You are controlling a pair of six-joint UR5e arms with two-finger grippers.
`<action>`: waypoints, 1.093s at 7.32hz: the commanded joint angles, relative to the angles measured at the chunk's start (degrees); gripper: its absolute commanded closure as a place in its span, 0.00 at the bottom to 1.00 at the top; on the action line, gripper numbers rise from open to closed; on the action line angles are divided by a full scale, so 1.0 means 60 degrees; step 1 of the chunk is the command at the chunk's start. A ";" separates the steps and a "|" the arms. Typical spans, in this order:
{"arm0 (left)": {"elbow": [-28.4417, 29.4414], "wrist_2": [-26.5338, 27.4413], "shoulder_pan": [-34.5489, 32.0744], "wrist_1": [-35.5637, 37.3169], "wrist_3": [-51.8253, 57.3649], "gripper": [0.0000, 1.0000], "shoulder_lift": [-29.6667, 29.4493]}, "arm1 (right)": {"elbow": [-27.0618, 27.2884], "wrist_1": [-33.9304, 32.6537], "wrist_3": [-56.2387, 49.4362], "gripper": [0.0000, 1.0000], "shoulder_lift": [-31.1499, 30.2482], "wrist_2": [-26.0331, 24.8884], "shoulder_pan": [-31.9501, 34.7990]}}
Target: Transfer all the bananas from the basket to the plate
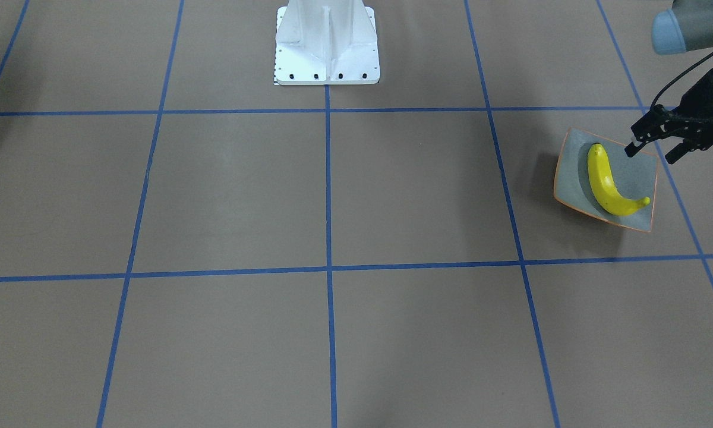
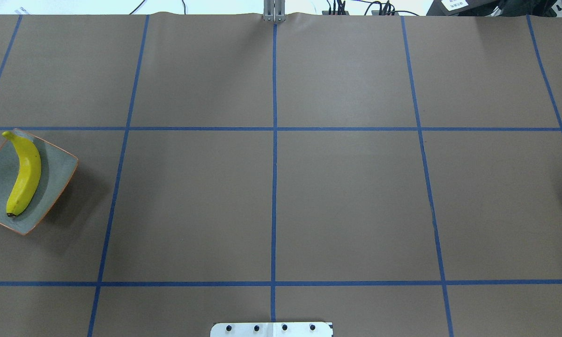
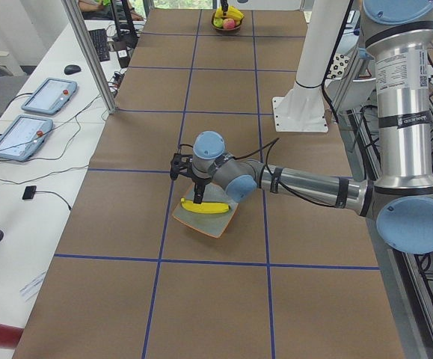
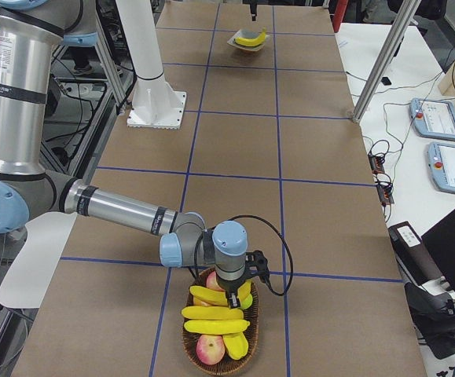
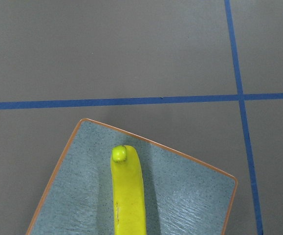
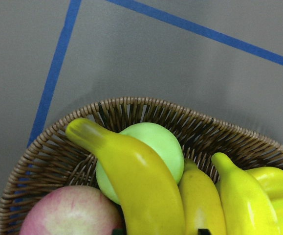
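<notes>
One yellow banana (image 1: pixel 609 184) lies across the grey, orange-rimmed plate (image 1: pixel 573 178), also seen as the banana (image 2: pixel 24 173) on the plate (image 2: pixel 58 168) at the table's left edge. My left gripper (image 1: pixel 650 154) hovers open and empty high above the plate's edge nearest the robot. More bananas (image 4: pixel 214 312) lie in the wicker basket (image 4: pixel 189 334) at the other end of the table. My right gripper (image 4: pixel 233 292) reaches down into it. In the right wrist view its dark fingertips (image 6: pixel 204 231) barely show, apart, on either side of a large banana (image 6: pixel 141 181).
The basket (image 6: pixel 146 110) also holds a green apple (image 6: pixel 156 142) and a red apple (image 6: pixel 68 213). The white robot base (image 1: pixel 327 41) stands mid-table. Blue tape lines grid the brown table. Tablets and cables lie on side benches.
</notes>
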 commanded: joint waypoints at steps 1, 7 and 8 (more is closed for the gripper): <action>-0.0043 -0.0168 -0.0180 -0.0006 0.0000 0.00 0.0005 | 0.0116 -0.0013 -0.0006 1.00 0.0177 0.0034 0.0014; 0.0044 -0.0168 -0.0107 0.0052 -0.0189 0.00 -0.0169 | 0.1771 -0.0715 -0.0550 1.00 -0.0468 0.0898 0.0762; 0.0059 -0.0183 -0.0078 0.0053 -0.0567 0.00 -0.0518 | 0.1772 -0.0716 0.0177 1.00 -0.0047 0.1711 0.0660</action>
